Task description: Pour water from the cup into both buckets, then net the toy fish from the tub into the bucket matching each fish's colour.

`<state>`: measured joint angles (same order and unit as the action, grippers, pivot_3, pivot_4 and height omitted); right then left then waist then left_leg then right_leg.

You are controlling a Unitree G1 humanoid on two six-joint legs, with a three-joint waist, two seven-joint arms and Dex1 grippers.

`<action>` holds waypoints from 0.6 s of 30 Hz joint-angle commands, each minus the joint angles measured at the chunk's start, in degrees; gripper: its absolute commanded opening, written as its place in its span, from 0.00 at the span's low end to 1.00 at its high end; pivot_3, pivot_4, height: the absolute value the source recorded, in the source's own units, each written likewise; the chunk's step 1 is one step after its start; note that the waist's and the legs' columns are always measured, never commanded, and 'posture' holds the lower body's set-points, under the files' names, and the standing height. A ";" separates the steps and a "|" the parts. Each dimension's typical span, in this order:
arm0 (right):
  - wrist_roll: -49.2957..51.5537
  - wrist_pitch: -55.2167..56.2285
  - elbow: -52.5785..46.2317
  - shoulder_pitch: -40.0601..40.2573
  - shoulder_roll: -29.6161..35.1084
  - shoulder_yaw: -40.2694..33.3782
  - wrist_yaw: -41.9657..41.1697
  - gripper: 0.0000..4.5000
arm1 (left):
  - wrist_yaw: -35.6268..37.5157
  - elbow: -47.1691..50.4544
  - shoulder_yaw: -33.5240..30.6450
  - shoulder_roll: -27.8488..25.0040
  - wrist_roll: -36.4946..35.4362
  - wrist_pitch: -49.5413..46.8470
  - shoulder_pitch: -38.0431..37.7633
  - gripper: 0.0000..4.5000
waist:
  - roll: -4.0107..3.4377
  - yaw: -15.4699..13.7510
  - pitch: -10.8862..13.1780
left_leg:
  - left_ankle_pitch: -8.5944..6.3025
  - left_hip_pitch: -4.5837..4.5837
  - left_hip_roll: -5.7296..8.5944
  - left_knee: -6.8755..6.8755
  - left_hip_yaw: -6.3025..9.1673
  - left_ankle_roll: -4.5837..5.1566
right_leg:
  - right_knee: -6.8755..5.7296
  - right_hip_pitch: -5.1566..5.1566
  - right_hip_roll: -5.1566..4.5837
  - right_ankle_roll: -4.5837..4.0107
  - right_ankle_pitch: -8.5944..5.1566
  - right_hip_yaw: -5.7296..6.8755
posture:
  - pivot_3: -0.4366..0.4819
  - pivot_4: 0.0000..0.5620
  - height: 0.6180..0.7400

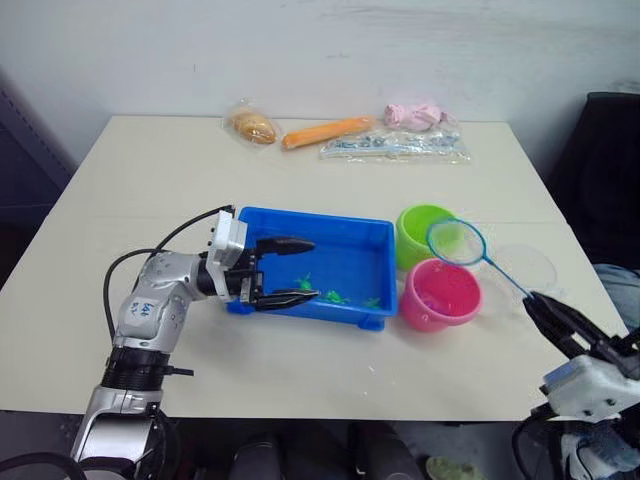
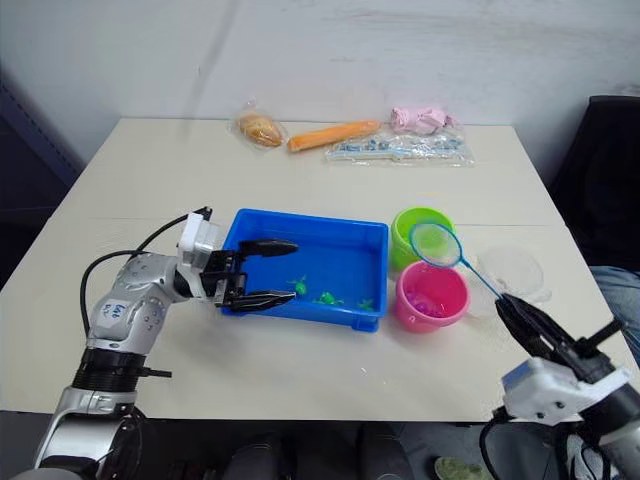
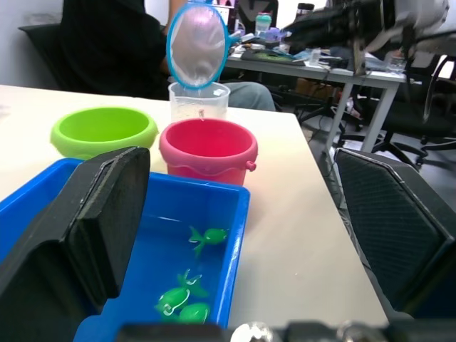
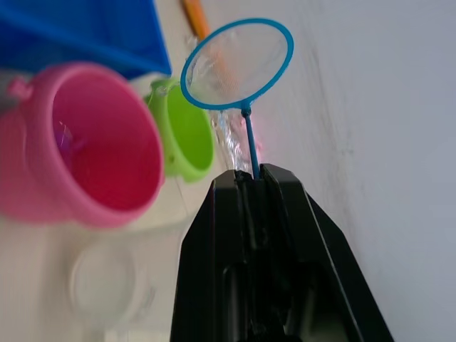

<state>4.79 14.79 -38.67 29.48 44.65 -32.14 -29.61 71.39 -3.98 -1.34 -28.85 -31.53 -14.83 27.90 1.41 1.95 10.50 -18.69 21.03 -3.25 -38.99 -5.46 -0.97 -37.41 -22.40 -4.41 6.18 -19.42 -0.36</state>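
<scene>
The right gripper (image 1: 548, 312) sits at the near right of the table (image 1: 150, 190), its 2 black fingers closed tight on the thin handle of the net (image 1: 456, 241), which slants up and to the left from them. The net's blue ring hangs in the air above the 2 buckets, over the gap where the green bucket (image 1: 420, 232) and the pink bucket (image 1: 440, 294) meet; the mesh looks empty. The pink bucket stands nearer, the green one just behind it and touching or almost touching it, and both stand just right of the tub (image 1: 315, 262). Small pink shapes lie at the bottom of the pink bucket in the right eye view. The cup (image 1: 526, 268) stands upright on the table just right of the buckets, beneath the net's handle. The left gripper (image 1: 282, 271) reaches in from the left with its fingers spread wide and holding nothing, 1 finger over the water inside the tub and the other along the tub's near rim at its left end. In the tub, 3 green toy fish (image 1: 337, 296) lie close to the near wall, toward the right half. Along the far edge of the table lie a bagged bread roll (image 1: 253, 126), an orange carrot (image 1: 327, 132), a clear packet (image 1: 395, 146) and a pink soft object (image 1: 414, 115).
</scene>
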 commanded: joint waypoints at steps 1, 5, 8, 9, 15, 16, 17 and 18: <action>16.57 -20.86 -6.60 -4.61 8.15 3.37 -5.42 0.00 | -0.21 -1.04 -2.58 -1.95 0.30 1.44 -1.13 0.99 | 0.00 -0.16 0.00 | -0.10 0.02 -0.02 -0.01 0.04 0.21 | 0.00 0.00 -0.01 0.00 0.00 0.01 | 0.48 0.27 1.00; 21.34 -33.87 -6.27 -14.94 17.04 9.11 -8.17 0.00 | -1.06 -0.25 -3.60 -3.30 0.72 1.99 -2.83 0.99 | 0.02 -0.49 0.01 | -0.16 0.18 -0.08 -0.02 0.20 0.31 | 0.07 -0.03 -0.05 -0.02 -0.01 0.00 | 0.48 0.27 1.00; 17.69 -37.44 -3.19 -24.36 23.00 15.65 -10.58 0.00 | -1.39 0.25 -4.20 -3.90 0.62 2.44 -3.86 0.99 | 0.00 -0.52 0.02 | -0.19 0.20 -0.02 -0.04 0.18 0.36 | 0.10 -0.06 -0.12 -0.03 -0.01 0.03 | 0.48 0.27 1.00; 15.57 -37.27 -1.69 -27.13 24.67 18.00 -11.64 0.00 | -1.69 0.39 -4.30 -3.86 0.57 2.52 -4.00 0.99 | -0.02 -0.41 0.03 | -0.20 0.23 -0.01 -0.03 0.17 0.37 | 0.16 -0.06 -0.13 -0.03 -0.01 0.04 | 0.48 0.27 1.00; -0.21 -28.58 10.95 -46.06 28.75 36.15 -22.37 0.00 | -2.85 0.67 -3.88 -2.76 0.86 3.67 -4.07 0.99 | -0.03 -0.36 0.03 | -0.22 0.27 0.02 -0.01 -0.01 0.38 | 0.36 -0.11 -0.15 0.02 0.01 0.15 | 0.48 0.27 1.00; -1.35 -29.21 11.91 -48.72 27.97 38.18 -23.72 0.00 | -2.69 0.51 -3.84 -2.80 0.91 3.93 -4.24 0.99 | -0.03 -0.33 0.03 | -0.19 0.28 0.01 0.00 -0.05 0.30 | 0.38 -0.15 -0.14 0.02 0.01 0.17 | 0.48 0.27 1.00; -2.06 -29.17 12.76 -51.01 27.09 39.70 -24.92 0.00 | -2.64 0.35 -3.76 -2.79 1.01 4.16 -4.29 0.99 | -0.04 -0.33 0.04 | -0.17 0.30 0.01 0.00 -0.09 0.27 | 0.39 -0.18 -0.14 0.02 0.01 0.17 | 0.48 0.27 1.00; -2.74 -29.66 13.33 -53.41 25.89 41.12 -25.69 0.00 | -2.54 0.09 -3.77 -2.82 1.06 4.42 -4.32 0.99 | -0.04 -0.33 0.04 | -0.18 0.32 0.00 0.00 -0.14 0.26 | 0.39 -0.22 -0.14 0.02 0.01 0.17 | 0.48 0.27 1.00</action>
<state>3.87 -14.90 -25.78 -22.03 71.09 7.99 -53.51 68.49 -5.00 -4.50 -31.56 -30.39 -11.51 23.62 1.36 1.62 10.55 -18.87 21.37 -3.25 -38.98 -5.61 -0.71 -37.01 -22.64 -4.56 6.20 -19.41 -0.19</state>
